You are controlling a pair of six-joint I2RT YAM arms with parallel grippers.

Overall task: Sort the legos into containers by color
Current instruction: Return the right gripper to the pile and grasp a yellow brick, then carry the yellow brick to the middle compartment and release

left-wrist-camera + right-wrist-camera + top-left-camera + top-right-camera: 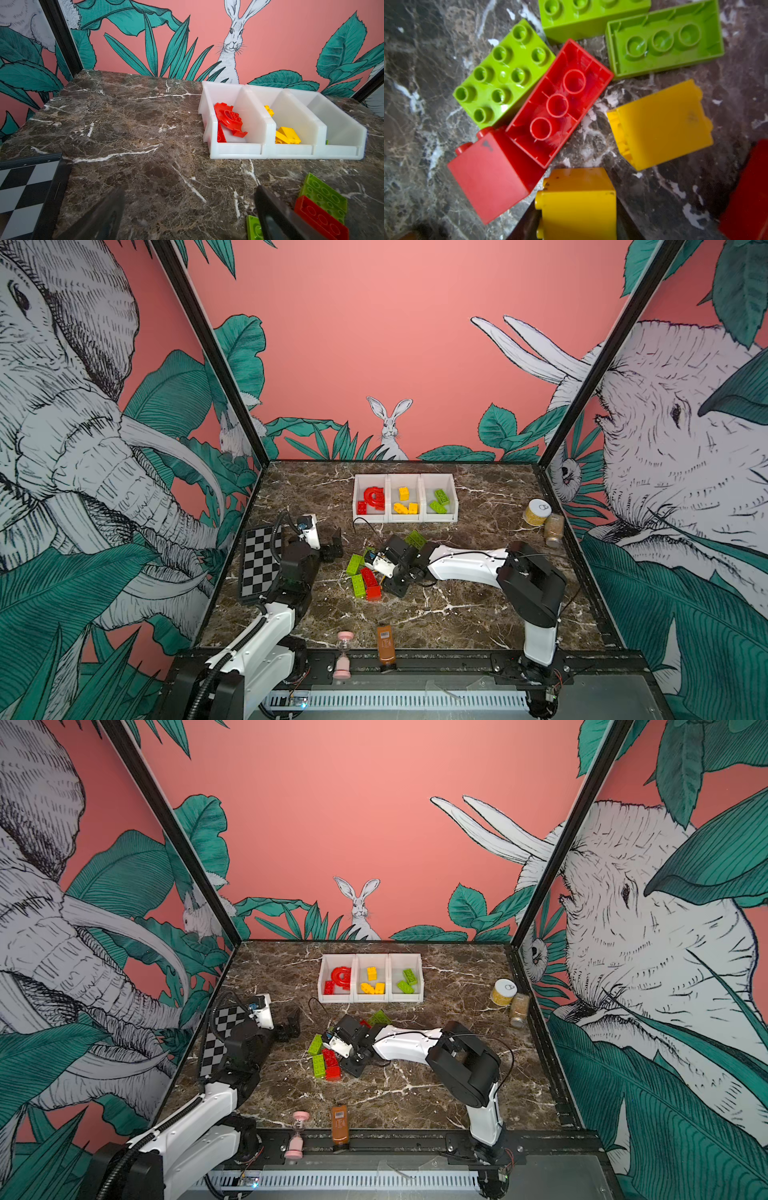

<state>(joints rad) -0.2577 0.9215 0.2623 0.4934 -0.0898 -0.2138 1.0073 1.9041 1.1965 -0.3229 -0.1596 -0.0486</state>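
The containers (405, 517), three joined white bins with low front lips, stand at twelve o'clock from the loose legos (365, 578) in the middle of the marble table (457, 614). From nine to three o'clock the row holds a red arch (374, 497) with a small red brick (362, 508), then yellow bricks (405, 506), then two lime green bricks (439, 501). In the right wrist view the loose pieces are chunky and glossy. A long red brick (560, 104) lies upside down showing three hollow tubes, touching a studs-up lime brick (504, 74). The left gripper (333, 546) hovers at ten o'clock from the pile, its fingers (104, 216) spread wide and empty. The right gripper (384, 572) hangs over the pile; its fingers are partly apart; whether they are closing cannot be told
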